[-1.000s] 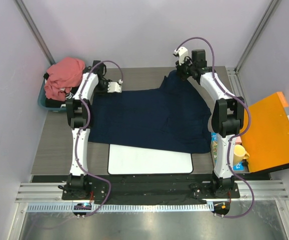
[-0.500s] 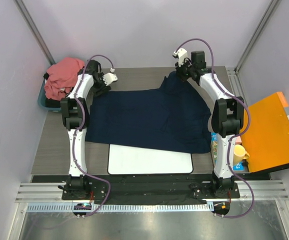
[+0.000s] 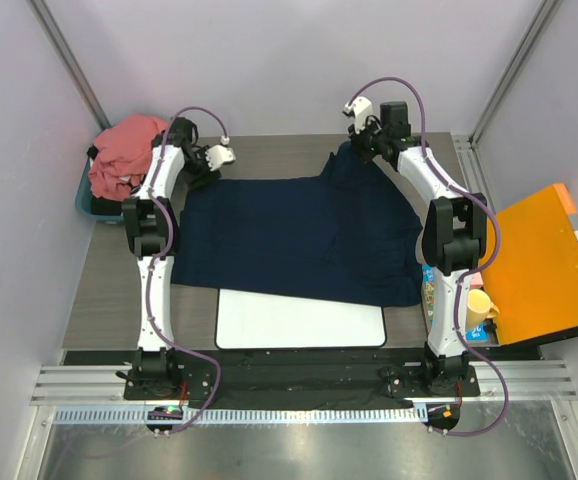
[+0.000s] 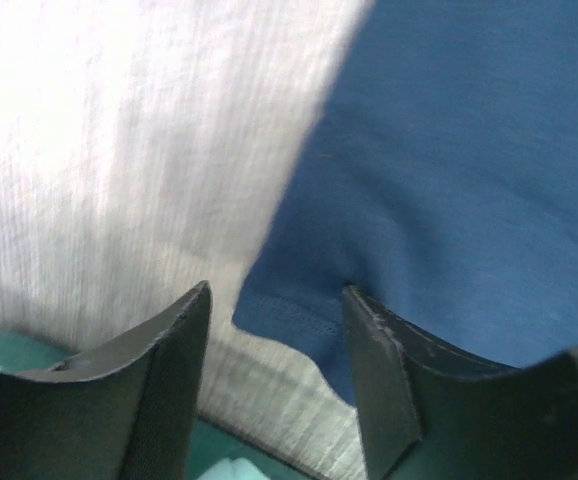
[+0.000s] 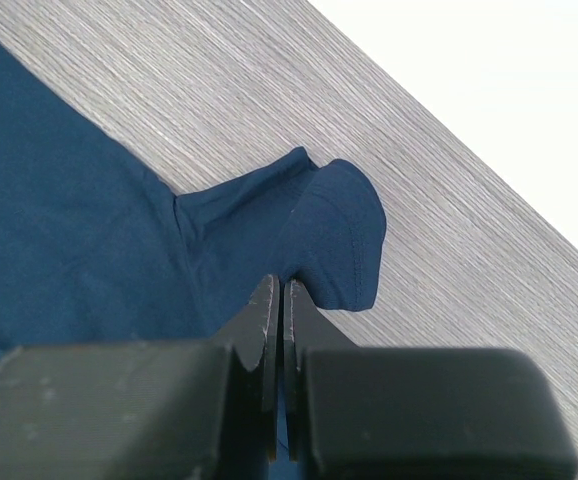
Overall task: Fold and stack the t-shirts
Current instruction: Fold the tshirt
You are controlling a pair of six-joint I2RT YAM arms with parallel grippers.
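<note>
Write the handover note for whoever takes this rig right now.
Left gripper: open over the far-left corner of the navy t-shirt, gripping nothing.
Right gripper: shut on its far-right corner, cloth pinched up.
The navy t-shirt lies spread on the table; the pink t-shirt is heaped in the teal bin, far left.
Done: nothing folded. Left: fold both, stack.

Two white arms (image 3: pixel 154 290), black joints, looping purple cables (image 3: pixel 394 79), dark tapered fingers (image 4: pixel 159 390)
</note>
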